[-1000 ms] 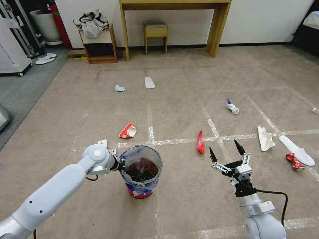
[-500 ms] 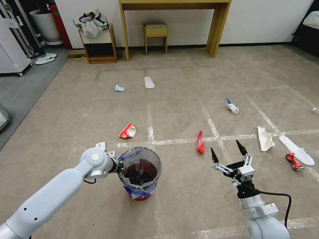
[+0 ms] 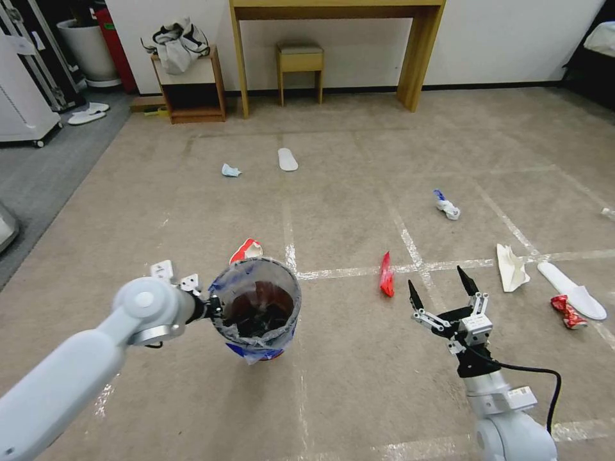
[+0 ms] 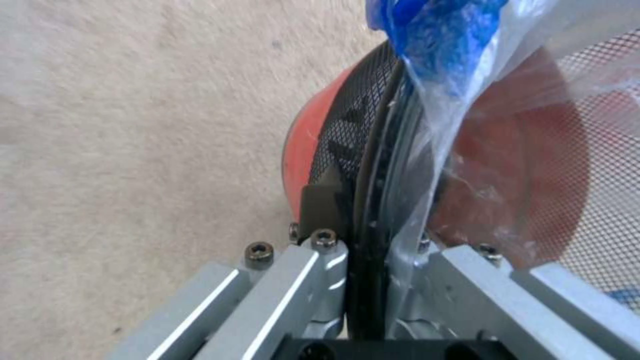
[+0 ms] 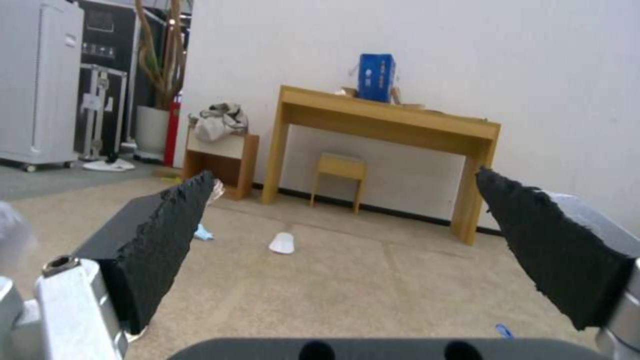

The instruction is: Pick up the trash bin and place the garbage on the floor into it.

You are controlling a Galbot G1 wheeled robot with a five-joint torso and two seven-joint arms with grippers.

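The red trash bin (image 3: 255, 308) with its bluish liner hangs tilted above the beige floor (image 3: 359, 384). My left gripper (image 3: 210, 306) is shut on its rim, and the left wrist view shows the jaws clamped on the rim of the bin (image 4: 507, 165). My right gripper (image 3: 439, 287) stands open low at the front right, its black fingers (image 5: 160, 240) spread wide. Garbage lies around: a red wrapper (image 3: 386, 274), a red-and-white carton (image 3: 247, 248) half hidden behind the bin, a blue mask (image 3: 230, 170), a white slipper (image 3: 287, 159), a white-blue wrapper (image 3: 446, 205), white paper (image 3: 512, 267).
A second slipper (image 3: 571, 290) and a red wrapper (image 3: 567, 312) lie at the right. A wooden desk (image 3: 333, 13), a stool (image 3: 300, 59) and a side cabinet (image 3: 189, 83) stand along the back wall. Grey carpet (image 3: 38, 173) and a white planter (image 3: 86, 48) are at the left.
My left arm has raised the trash bin off the floor and carried it left; it now covers part of the carton. The right gripper has barely moved.
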